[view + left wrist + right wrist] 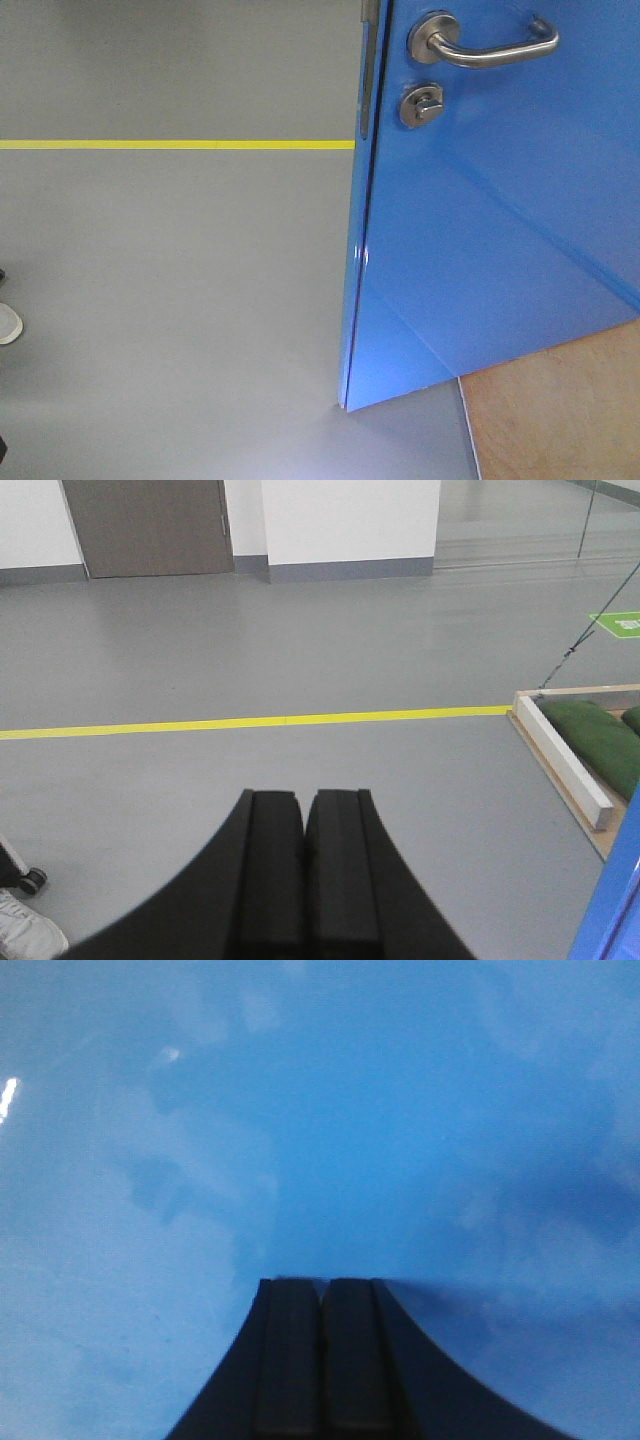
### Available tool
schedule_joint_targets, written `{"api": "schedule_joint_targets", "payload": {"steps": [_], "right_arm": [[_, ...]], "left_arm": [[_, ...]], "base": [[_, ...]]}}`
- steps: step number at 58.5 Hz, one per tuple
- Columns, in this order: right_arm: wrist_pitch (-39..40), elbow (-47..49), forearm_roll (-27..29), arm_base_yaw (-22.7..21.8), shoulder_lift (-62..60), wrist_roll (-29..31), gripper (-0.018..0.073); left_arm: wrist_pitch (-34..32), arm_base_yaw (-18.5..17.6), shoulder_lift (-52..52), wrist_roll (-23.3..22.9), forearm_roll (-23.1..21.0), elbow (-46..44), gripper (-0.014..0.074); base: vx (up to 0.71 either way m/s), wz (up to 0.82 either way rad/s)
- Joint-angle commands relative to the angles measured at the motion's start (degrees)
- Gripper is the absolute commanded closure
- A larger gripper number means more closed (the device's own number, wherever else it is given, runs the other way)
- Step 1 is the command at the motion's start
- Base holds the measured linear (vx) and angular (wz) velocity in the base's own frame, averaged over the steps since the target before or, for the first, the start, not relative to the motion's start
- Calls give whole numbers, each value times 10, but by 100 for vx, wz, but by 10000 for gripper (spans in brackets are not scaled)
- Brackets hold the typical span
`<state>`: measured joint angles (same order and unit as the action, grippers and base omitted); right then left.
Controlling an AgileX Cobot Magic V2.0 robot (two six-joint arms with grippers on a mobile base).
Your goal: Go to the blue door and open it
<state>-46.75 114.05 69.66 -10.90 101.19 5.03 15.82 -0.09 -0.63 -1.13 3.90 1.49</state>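
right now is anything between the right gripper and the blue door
Nothing visible. In the right wrist view the shut fingers of the right gripper point straight at the blue door, whose glossy panel fills the view; the tips look at or very near its surface.

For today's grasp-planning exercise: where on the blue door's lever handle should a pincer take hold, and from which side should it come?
Grip the straight horizontal bar of the lever handle, toward its free end on the right in the front view, farthest from the round pivot, probably for most leverage. Come straight at the blue door face, fingers above and below the bar. Both the right pincer and the left pincer are shut now.
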Motion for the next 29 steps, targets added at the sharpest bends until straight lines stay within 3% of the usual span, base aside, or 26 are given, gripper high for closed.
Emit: {"api": "schedule_joint_targets", "payload": {"steps": [1, 29], "right_arm": [[44, 15, 23, 1, -19, 4, 547], [44, 15, 23, 1, -19, 4, 547]], "left_arm": [[-49, -4, -8, -4, -2, -14, 524], [-49, -4, -8, -4, -2, -14, 524]], "base": [[17, 7], [15, 8]]}}
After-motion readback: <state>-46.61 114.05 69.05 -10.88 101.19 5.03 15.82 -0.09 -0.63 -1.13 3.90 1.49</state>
